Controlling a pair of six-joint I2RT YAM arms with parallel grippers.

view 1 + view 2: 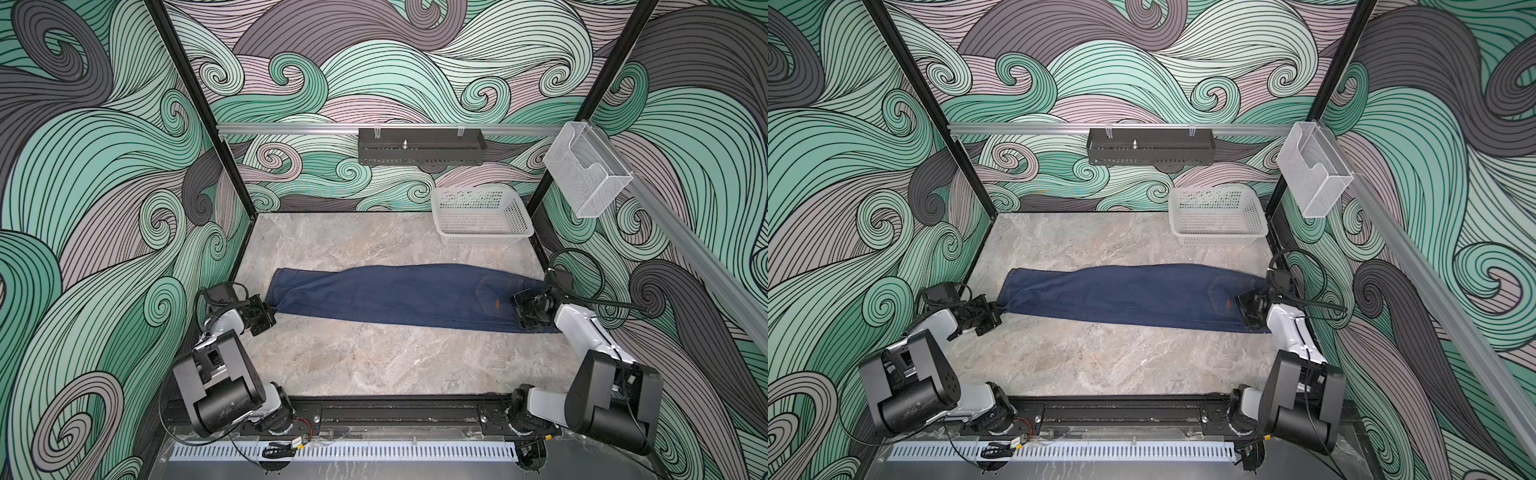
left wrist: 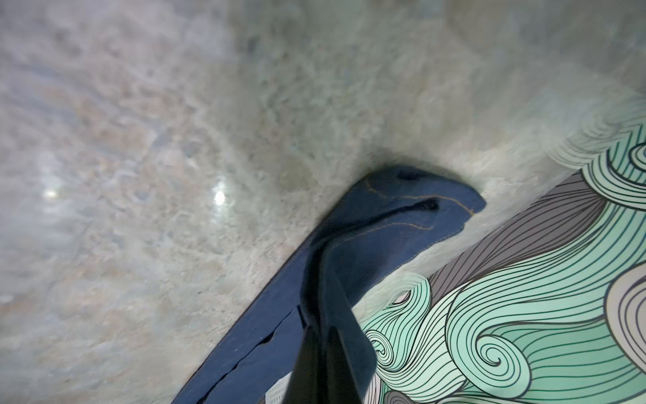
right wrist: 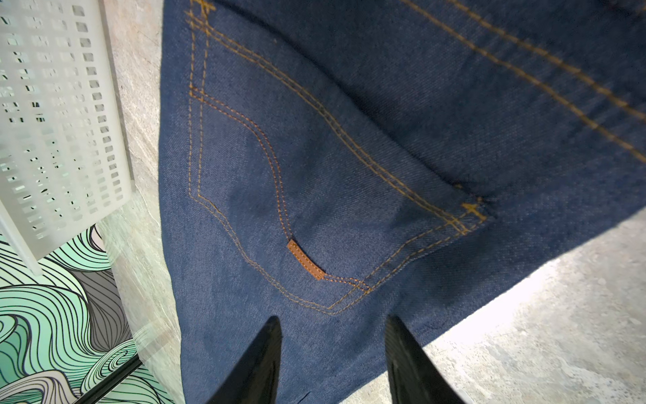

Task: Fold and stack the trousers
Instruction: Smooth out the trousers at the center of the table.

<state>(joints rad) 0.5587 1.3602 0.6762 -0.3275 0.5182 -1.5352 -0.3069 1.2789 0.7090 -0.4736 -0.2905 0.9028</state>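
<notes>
In both top views you see the trousers [image 1: 395, 295] stretched lengthwise across the middle of the table [image 1: 374, 365], hems toward your left arm and waist toward your right, so each end falls within one arm's reach. The left gripper [image 1: 270, 309] sits low at the near hem corner and the right gripper [image 1: 519, 307] over the waist end. The white basket [image 1: 528, 226] stands in the far right corner, apart from the denim. Bare table lies nearer and farther than the cloth, giving you room to carry one end over the other. In the left wrist view, the left gripper [image 2: 318, 266] is pressed together, pinching the hem edge, probably as a lifting hold. In the right wrist view, the right gripper [image 3: 332, 325] is spread over the denim beside the back pocket [image 3: 279, 192] and its tag [image 3: 306, 259], pinching nothing.
</notes>
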